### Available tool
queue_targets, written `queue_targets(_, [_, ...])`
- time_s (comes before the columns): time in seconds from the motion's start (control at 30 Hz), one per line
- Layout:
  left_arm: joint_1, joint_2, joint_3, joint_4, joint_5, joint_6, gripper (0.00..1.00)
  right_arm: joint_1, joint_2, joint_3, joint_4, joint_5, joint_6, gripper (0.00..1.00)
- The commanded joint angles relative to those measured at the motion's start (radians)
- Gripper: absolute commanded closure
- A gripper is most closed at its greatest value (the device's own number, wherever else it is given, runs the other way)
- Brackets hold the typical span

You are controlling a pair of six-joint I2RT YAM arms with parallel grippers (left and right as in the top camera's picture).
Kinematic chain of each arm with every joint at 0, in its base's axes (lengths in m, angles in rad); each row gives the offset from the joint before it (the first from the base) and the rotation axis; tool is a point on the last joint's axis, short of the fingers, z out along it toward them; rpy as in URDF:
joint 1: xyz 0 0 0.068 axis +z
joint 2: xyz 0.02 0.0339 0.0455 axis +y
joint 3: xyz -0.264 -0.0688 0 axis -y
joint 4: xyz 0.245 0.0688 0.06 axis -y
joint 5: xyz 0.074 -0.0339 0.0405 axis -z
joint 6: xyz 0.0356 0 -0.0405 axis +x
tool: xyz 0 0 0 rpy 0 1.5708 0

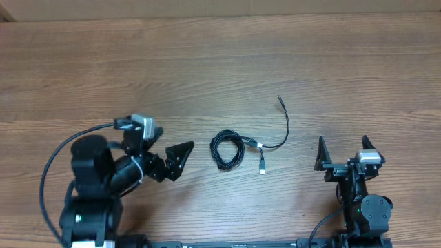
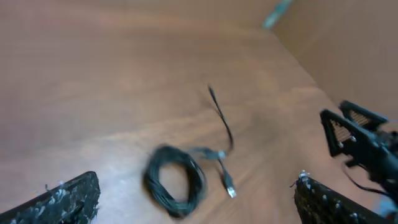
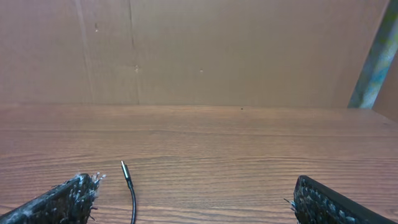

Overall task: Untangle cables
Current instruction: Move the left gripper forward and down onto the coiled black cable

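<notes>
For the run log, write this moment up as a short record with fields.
surface: brown wood-grain table
cables: thin black flexible cords, partly wound into a small coil, lying mid-table
plug ends: silver USB-type tip right of the coil; slim black tip farther back
left end effector: open, left of the coil, not touching it
right end effector: open, right of the cords, holding nothing
task state: cords not yet separated

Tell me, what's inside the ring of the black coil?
Only bare table shows through the middle of the coil. Nothing else lies in there. The wood right under the strands is covered, and I can't tell which loop lies lowest.
</notes>
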Motion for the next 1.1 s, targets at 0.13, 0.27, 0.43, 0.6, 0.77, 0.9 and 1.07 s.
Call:
queue_targets(0.13, [-0.007, 0.169, 0.018, -0.046, 0.099, -0.173, 0.00, 0.001, -0.008, -0.011, 0.003, 0.002, -0.005, 0.00])
queue_targets(0.27, [-0.009, 0.244, 0.018, -0.050, 0.091, -0.164, 0.00, 0.001, -0.008, -0.011, 0.003, 0.002, -0.005, 0.00])
queue_targets(0.43, [-0.060, 0.285, 0.018, -0.054, 0.009, -0.163, 0.00, 0.001, -0.008, -0.011, 0.003, 0.002, -0.005, 0.00])
queue_targets(0.6, [-0.213, 0.285, 0.034, -0.061, -0.194, -0.218, 0.02, 0.001, -0.008, -0.011, 0.003, 0.002, -0.005, 0.00])
queue_targets(0.77, [-0.407, 0.297, 0.110, -0.116, -0.488, -0.289, 0.00, 0.001, -0.008, -0.011, 0.003, 0.002, -0.005, 0.00])
queue_targets(0.9, [-0.526, 0.374, 0.214, -0.237, -0.639, -0.318, 0.01, 0.001, -0.008, -0.011, 0.003, 0.002, -0.005, 0.00])
queue_targets(1.07, [-0.594, 0.481, 0.268, -0.240, -0.643, -0.318, 0.00, 0.001, -0.008, -0.011, 0.003, 0.002, -0.005, 0.00])
